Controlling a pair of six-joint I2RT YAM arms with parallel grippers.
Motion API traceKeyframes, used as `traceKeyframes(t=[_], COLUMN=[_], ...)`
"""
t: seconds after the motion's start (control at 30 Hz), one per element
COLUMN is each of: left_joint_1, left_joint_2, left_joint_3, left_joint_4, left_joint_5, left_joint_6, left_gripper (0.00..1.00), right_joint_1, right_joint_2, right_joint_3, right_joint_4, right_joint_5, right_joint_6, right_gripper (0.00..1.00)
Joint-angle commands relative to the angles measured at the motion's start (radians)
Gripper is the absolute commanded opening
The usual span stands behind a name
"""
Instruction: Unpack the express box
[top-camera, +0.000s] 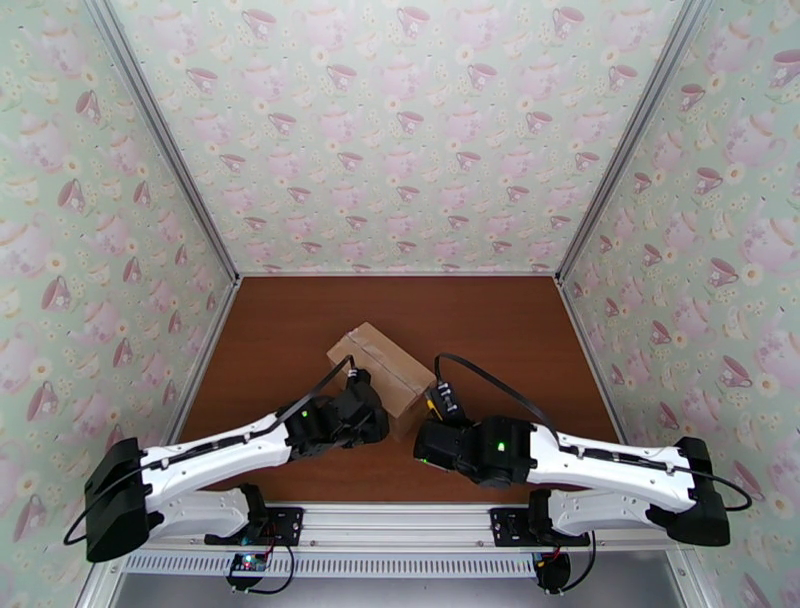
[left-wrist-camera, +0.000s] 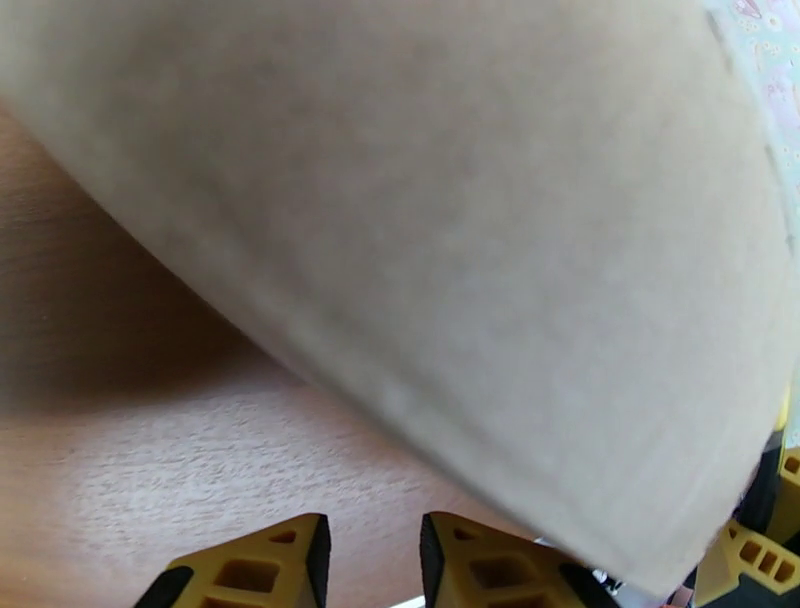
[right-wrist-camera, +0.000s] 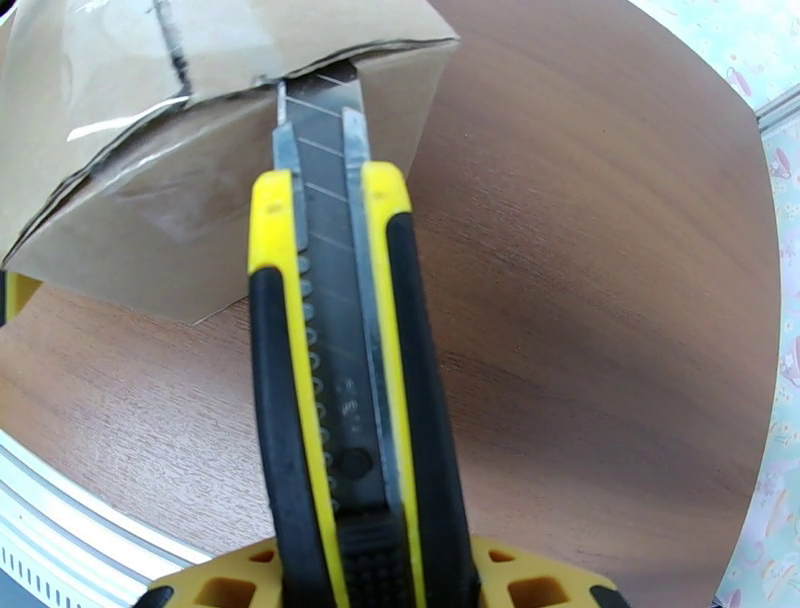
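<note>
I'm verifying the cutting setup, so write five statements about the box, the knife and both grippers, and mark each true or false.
1. The right gripper holds a yellow-and-black utility knife. True.
2. The knife is retracted. False: its blade is extended, with the tip at the express box, just under the top flap's edge.
3. The box's top flaps stand open. False: they lie closed under clear tape.
4. The left gripper is close beside the box. True.
5. The left gripper pinches a flap. False: its jaws stand slightly apart with nothing between them.
</note>
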Motion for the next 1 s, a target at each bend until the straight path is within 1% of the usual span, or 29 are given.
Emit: traceKeyframes(t=[0.0, 0.27, 0.73, 0.97], left_joint_1=[-0.005, -0.004, 0.002, 0.027], left_joint_2=[0.028, 0.066, 0.059, 0.051], left_joint_3=[0.033, 0.062, 0.076, 0.085], left_joint_4=[0.078, 0.090, 0.075, 0.060], left_joint_5=[-0.005, -0.013, -0.063, -0.083], left_joint_6=[-0.013, 0.000, 0.006, 0.017], left_gripper=[0.32, 0.32, 0.32, 0.33], right_joint_1=[0.009, 0.010, 0.023, 0.035], right_joint_2=[0.014, 0.016, 0.028, 0.054], right_joint_3=[0.038, 0.038, 0.047, 0.057], right_joint_4=[0.025, 0.050, 0.074, 0.082], right_joint_5=[0.001, -0.015, -0.019, -0.021], right_joint_6=[-0.025, -0.032, -0.044, -0.048], right_gripper=[0.00, 0.00, 0.00, 0.00])
